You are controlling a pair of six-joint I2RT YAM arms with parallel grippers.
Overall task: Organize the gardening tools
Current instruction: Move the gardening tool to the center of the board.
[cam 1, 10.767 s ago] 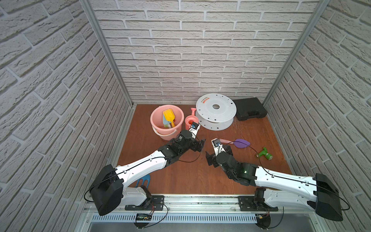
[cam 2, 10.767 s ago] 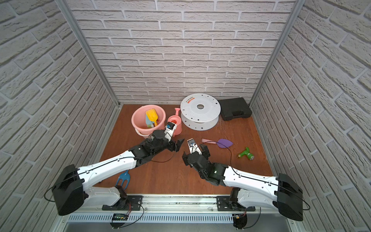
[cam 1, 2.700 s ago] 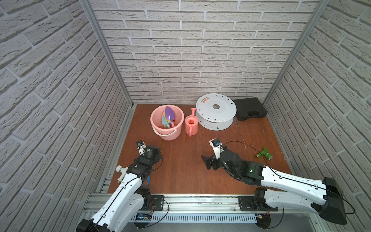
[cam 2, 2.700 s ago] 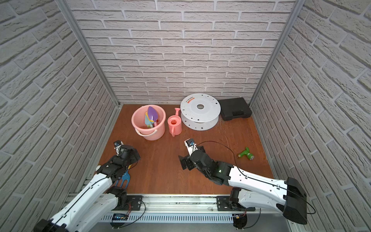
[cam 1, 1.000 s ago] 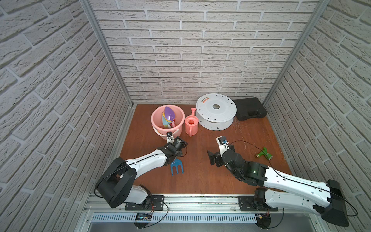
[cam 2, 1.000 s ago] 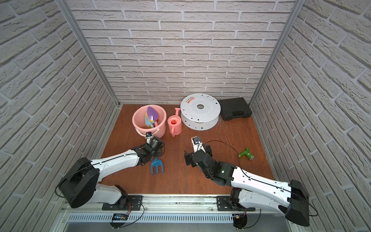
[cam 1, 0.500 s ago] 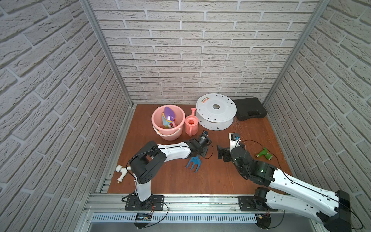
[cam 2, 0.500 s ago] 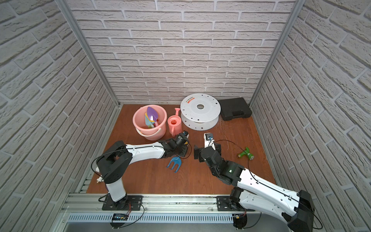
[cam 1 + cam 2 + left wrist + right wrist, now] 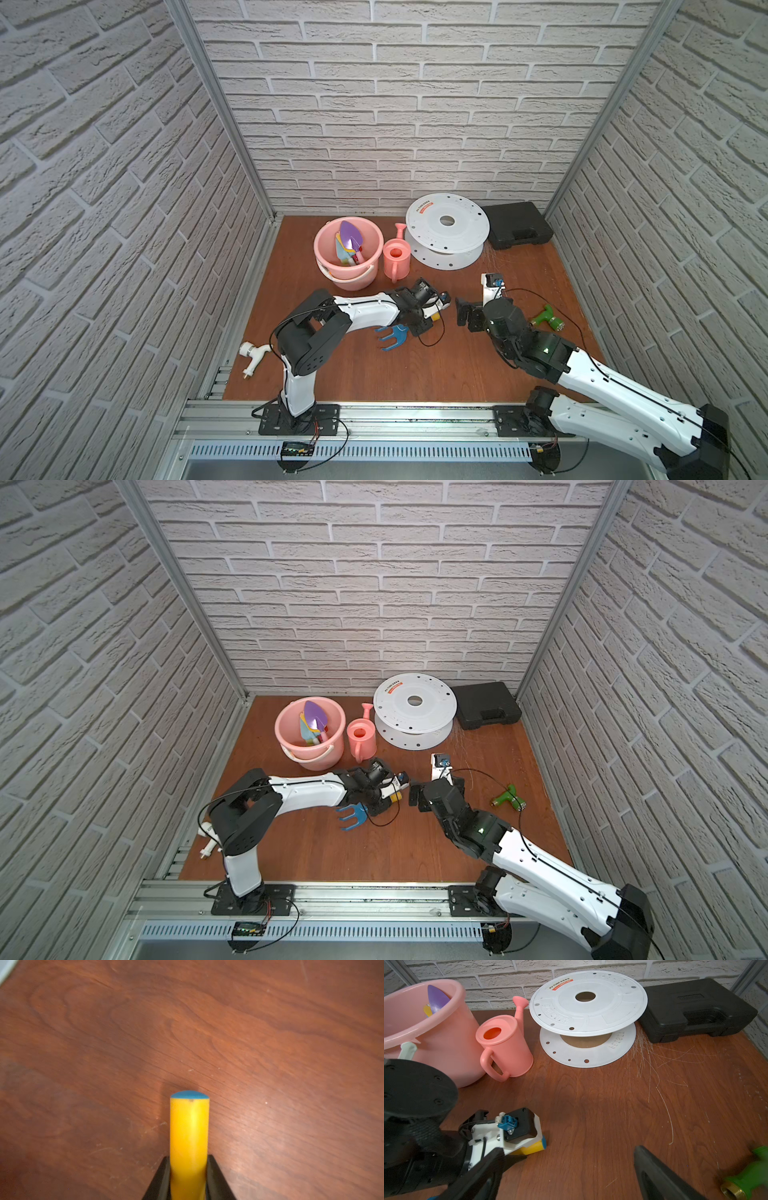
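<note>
- Left wrist view: the yellow handle [image 9: 188, 1126] of the fork is clamped between the two black fingers of my left gripper [image 9: 188, 1169]. Its blue end cap points away from the camera, over the bare wood of the table [image 9: 83, 1043].
- In both top views the blue fork [image 9: 392, 333] [image 9: 353, 814] lies roughly level near the middle of the table. Its tines point toward my left side and its handle end toward my right arm. I cannot tell whether the tines touch the wood.
- My left gripper [image 9: 420, 322] is narrowed onto the handle and holds the fork.
- My right gripper [image 9: 437, 789] has its jaws spread wide. It sits just beside the handle end and apart from it.
- In the right wrist view the handle end shows under my left wrist camera, near one finger of my right gripper [image 9: 569, 1153].
- The pink bucket [image 9: 322, 249] stands at the back left of the table.
- The purple trowel [image 9: 351, 235] stands blade-up inside the bucket, with other tools partly hidden beneath it.
- The pink watering can [image 9: 397, 257] stands just beside the bucket.
- The white spool [image 9: 446, 226] and the black case [image 9: 519, 224] sit along the back wall.
- The green nozzle [image 9: 546, 320] lies near my right arm.
- A white tap fitting [image 9: 253, 355] lies at the front left edge.
</note>
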